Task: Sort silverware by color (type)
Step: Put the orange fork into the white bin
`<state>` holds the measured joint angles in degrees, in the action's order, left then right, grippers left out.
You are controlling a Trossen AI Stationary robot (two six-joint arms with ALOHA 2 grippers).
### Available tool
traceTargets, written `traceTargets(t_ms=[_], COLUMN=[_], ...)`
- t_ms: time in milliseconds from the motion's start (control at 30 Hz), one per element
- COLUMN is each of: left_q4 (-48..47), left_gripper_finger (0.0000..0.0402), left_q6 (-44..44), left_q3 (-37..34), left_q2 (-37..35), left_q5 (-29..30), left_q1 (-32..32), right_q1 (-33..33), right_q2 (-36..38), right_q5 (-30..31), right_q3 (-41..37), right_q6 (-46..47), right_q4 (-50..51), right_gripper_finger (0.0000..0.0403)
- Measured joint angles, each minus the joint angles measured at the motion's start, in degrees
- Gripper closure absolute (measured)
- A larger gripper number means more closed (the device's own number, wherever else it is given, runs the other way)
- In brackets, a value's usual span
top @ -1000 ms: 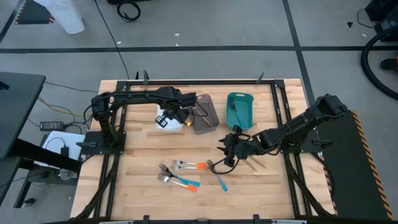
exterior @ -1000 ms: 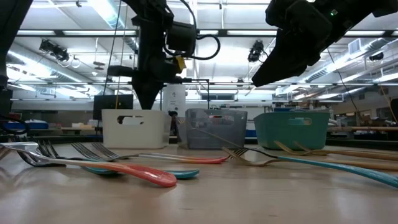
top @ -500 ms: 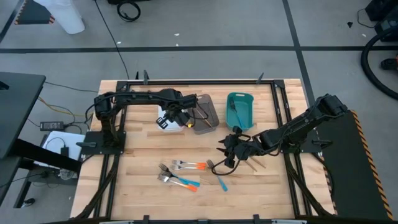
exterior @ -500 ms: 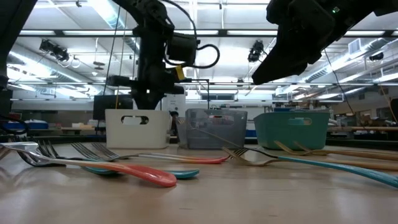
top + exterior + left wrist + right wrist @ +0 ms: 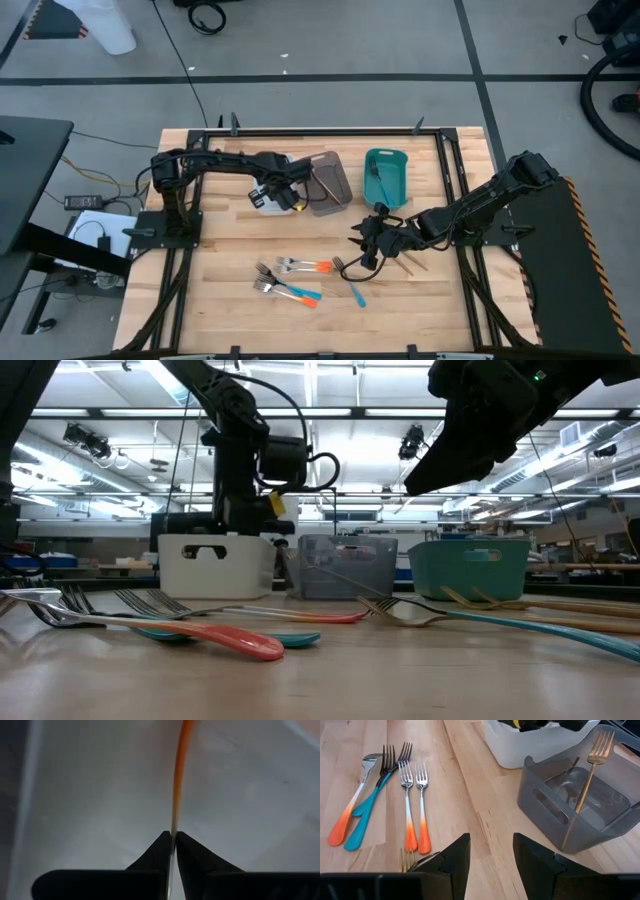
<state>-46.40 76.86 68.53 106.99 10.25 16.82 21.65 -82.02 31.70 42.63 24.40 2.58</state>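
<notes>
My left gripper [image 5: 272,192] reaches down into the white bin [image 5: 262,200], shut on an orange-handled piece of silverware [image 5: 177,790]. My right gripper [image 5: 365,240] hovers open above the table's middle right, over gold pieces [image 5: 410,262] and near a blue spoon [image 5: 356,293]. More silverware lies flat on the table: orange-handled forks [image 5: 415,815] and a teal-handled fork [image 5: 372,800]. A gold fork [image 5: 590,770] leans tines-up against the wall of the grey bin [image 5: 328,185]. The teal bin [image 5: 386,178] holds a blue-handled piece. My left gripper pinches the piece between its two fingertips at the pale stretch of the shank [image 5: 173,827], next to where the orange begins. The fingers point down from above and lie along the piece. The orange handle end hangs below them inside the white bin; whether it touches the floor I cannot tell.
The three bins stand in a row at the table's far middle. A black frame rail [image 5: 450,190] runs along the table's edges. Bare wood lies at the near right and the left of the loose silverware.
My left gripper has gone down into the white bin and rolled about its own axis, still shut on the orange-handled piece. The right arm has kept still.
</notes>
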Motion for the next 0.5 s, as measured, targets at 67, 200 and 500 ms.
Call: traceTargets(t_ms=[67, 200, 500], left_q4=[1.0, 2.3, 1.5], left_gripper_finger=[0.0366, 0.0366, 0.0352], left_q6=[0.6, -0.8, -5.3], left_q3=[-0.7, -1.4, -1.5], left_q2=[0.0, 0.0, 0.0], left_q5=[0.1, 0.0, 0.0], left_q1=[0.0, 0.3, 0.4], right_q1=[0.0, 0.0, 0.0], right_q2=[0.0, 0.0, 0.0], right_q5=[0.0, 0.0, 0.2], right_q3=[0.0, 0.0, 0.0], right_q6=[0.0, -0.1, -0.1], right_q4=[0.0, 0.0, 0.0], right_gripper_finger=[0.0243, 0.0243, 0.0243])
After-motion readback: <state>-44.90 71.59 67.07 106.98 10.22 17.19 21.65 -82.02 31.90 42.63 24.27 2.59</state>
